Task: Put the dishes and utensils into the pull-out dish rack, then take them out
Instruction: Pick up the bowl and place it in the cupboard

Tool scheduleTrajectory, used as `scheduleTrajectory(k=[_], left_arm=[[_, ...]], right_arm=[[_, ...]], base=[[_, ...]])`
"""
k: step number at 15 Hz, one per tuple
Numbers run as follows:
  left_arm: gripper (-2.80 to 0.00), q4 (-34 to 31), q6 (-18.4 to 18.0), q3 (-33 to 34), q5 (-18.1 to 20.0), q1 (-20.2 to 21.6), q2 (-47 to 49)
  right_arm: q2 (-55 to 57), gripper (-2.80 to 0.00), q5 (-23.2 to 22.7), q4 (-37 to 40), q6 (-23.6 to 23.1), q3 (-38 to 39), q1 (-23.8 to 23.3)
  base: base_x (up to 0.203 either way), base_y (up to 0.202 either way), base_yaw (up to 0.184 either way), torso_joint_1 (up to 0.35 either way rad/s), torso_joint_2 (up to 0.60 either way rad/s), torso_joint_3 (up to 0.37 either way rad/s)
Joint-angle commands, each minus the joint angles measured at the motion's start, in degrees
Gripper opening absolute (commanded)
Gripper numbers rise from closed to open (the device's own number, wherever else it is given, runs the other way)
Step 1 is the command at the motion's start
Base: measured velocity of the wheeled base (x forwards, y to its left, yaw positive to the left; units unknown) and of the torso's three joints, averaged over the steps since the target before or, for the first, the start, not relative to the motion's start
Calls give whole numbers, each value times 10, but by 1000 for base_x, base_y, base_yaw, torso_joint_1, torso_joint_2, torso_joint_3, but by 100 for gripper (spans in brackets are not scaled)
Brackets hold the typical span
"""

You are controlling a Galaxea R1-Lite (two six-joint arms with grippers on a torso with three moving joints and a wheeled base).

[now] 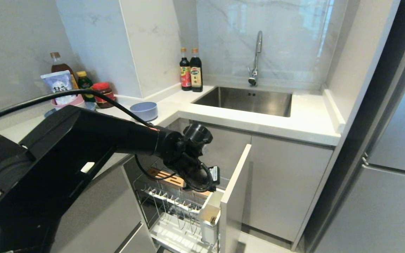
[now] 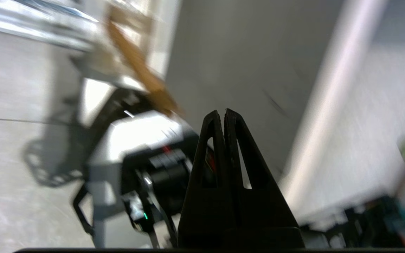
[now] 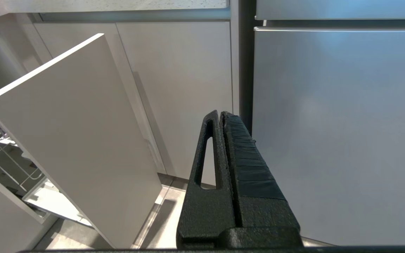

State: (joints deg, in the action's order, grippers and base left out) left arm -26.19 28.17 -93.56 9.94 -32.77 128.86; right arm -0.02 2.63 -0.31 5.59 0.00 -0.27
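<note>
In the head view the black left arm crosses the lower left of the frame, its left gripper (image 2: 222, 114) hidden over the pulled-out chrome wire dish rack (image 1: 174, 211) with its narrow pale grey front panel (image 1: 236, 189). The left wrist view shows those jaws pressed together, empty. The small round light-blue plastic bowl (image 1: 144, 110) sits on the white counter, upper left. Only the right wrist view shows the right gripper (image 3: 222, 116), jaws together, before grey cabinet doors.

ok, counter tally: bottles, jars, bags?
Bottles: 4
Jar: 1
Bag: 1
Total: 6
</note>
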Motion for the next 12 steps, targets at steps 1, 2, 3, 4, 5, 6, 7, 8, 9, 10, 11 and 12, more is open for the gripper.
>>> scheduleTrajectory(k=[1,2,3,4,5,6,7,8,9,10,11,12], left_arm=[[-280,-2,0,-17,-42,31,-21],[-280,-2,0,-24,-54,44,-34],[-280,-2,0,-28,-63,56,-51],[-280,-3,0,-32,-68,66,-73],[-280,-3,0,-34,-70,75,-105],[-280,-3,0,-34,-71,83,-137],[-280,-3,0,-33,-72,94,-175],[-280,-4,0,-33,-72,104,-212],[-280,-4,-1,-33,-72,114,-258],[-280,-4,-2,-33,-71,123,-305],[-280,-5,-5,-32,-71,132,-352],[-280,-5,-13,-28,-71,139,-401]], right_arm=[[-2,-280,0,0,0,0,0],[-2,-280,0,0,0,0,0],[-2,-280,0,0,0,0,0],[-2,-280,0,0,0,0,0],[-2,-280,0,0,0,0,0],[-2,-280,0,0,0,0,0],[-2,-280,0,0,0,0,0],[-2,-280,0,0,0,0,0],[-2,-280,0,0,0,0,0],[-2,-280,0,0,0,0,0],[-2,-280,0,0,0,0,0],[-2,-280,0,0,0,0,0]], base=[[0,0,0,0,0,0],[0,0,0,0,0,0],[0,0,0,0,0,0],[0,0,0,0,0,0],[0,0,0,0,0,0],[0,0,0,0,0,0],[0,0,0,0,0,0],[0,0,0,0,0,0],[0,0,0,0,0,0],[0,0,0,0,0,0],[0,0,0,0,0,0],[0,0,0,0,0,0]])
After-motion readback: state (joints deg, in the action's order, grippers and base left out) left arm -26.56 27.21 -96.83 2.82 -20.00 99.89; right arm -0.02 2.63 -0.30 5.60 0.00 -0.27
